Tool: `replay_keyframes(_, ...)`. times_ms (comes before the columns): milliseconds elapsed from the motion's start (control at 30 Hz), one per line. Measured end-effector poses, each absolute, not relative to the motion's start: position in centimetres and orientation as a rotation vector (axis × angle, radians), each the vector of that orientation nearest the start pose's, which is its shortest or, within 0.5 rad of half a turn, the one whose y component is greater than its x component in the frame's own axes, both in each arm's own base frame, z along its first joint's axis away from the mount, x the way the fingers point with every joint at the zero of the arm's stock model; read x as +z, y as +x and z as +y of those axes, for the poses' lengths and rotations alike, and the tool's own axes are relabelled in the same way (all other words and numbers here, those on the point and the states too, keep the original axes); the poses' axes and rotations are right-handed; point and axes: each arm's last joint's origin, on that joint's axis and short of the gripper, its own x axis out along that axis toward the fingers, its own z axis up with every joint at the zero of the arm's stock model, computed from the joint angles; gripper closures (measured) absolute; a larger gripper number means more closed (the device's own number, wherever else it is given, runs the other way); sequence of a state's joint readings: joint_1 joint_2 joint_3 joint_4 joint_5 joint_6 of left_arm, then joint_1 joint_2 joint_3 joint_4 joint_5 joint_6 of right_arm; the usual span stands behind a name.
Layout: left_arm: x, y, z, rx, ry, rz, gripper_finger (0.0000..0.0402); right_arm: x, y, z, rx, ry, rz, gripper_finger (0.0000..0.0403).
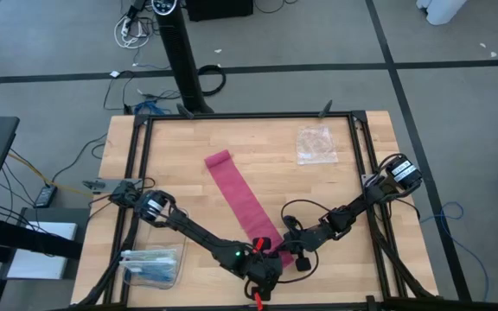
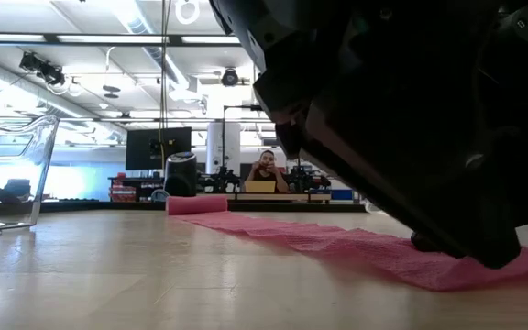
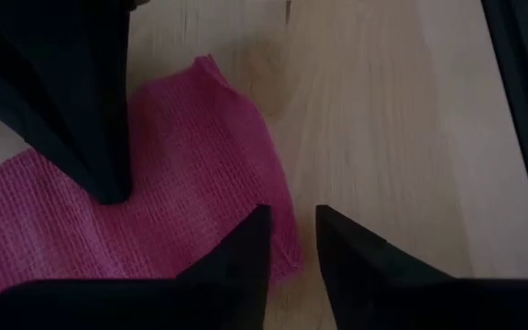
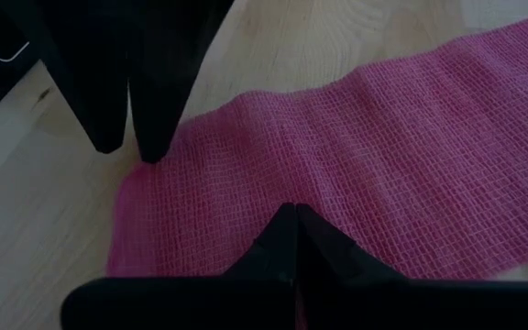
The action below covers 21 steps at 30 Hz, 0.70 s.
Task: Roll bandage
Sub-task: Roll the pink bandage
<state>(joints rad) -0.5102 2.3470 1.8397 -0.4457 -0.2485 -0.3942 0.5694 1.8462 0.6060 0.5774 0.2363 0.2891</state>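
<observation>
High view shows the wooden table (image 1: pixel 258 147) inside a dark frame, with both arms reaching toward its near edge. The bandage (image 1: pixel 240 200) lies unrolled as a long pink strip, running diagonally from mid-table down to that edge; its far end (image 2: pixel 197 203) looks curled into a small roll in the low view. The strip's near end is covered from above by the two grippers, so its edge is not readable there.

Left gripper (image 3: pixel 290 240) sits at the near corner of the strip. Its fingers stand a narrow gap apart, one tip over the fabric and one over bare wood; whether they pinch the edge cannot be told.

Right gripper (image 4: pixel 293 229) is on the strip beside it, fingers pressed together at the tips over the weave; whether fabric is caught between them cannot be told.

Low view is largely blocked by dark arm bodies, but a dark gripper fingertip can be made out on the strip there.

A clear plastic bag (image 1: pixel 315 144) lies near the far right corner. A clear plastic box (image 1: pixel 151 266) with blue contents sits at the near left, partly cut off in the low view.
</observation>
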Motion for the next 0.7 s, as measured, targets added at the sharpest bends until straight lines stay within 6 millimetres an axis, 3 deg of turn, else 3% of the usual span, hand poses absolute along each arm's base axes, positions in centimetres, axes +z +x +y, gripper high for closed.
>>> replay_keyframes(300,14.8,44.4,-24.0,-0.057,-0.003,0.9,0.0366,8.6,25.9,15.8,0.229,0.017,0.65,0.0403)
replay_keyframes(400,15.2,44.3,-24.0,-0.036,-0.012,0.902,0.0367,8.6,25.9,15.8,0.229,0.016,0.651,0.0403)
replay_keyframes(500,17.0,43.9,-24.3,0.002,-0.014,0.851,0.036,8.6,25.9,15.8,0.229,0.016,0.651,0.0403)
replay_keyframes(700,18.8,42.4,-26.2,0.08,0.035,0.756,0.0341,8.6,25.9,15.9,0.23,0.016,0.65,0.0403)
